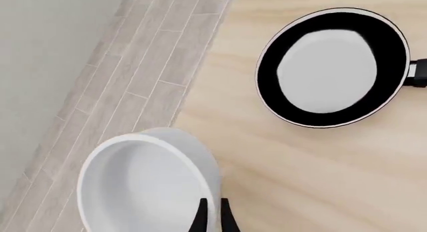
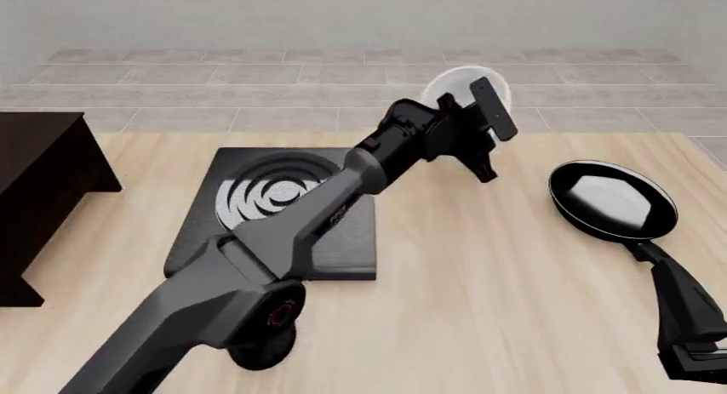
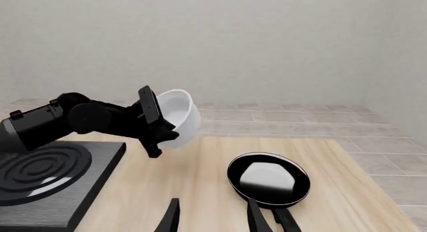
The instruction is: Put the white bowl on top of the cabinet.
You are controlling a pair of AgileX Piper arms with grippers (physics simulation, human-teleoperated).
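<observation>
Wooden table (image 2: 477, 275) with stove plate (image 2: 278, 211), frying pan (image 2: 614, 202)

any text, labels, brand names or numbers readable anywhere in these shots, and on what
None can be read.
The stove plate bears only white rings, no lettering.
The left arm shows a small red mark at its base joint, too small to read.
The white bowl, frying pan and cabinet are bare.

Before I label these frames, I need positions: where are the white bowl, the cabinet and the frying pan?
white bowl (image 3: 181, 116): right wrist view, on its outer side wall.
cabinet (image 2: 40, 168): front view, on its dark flat top.
frying pan (image 2: 611, 200): front view, on its inner base.
</observation>
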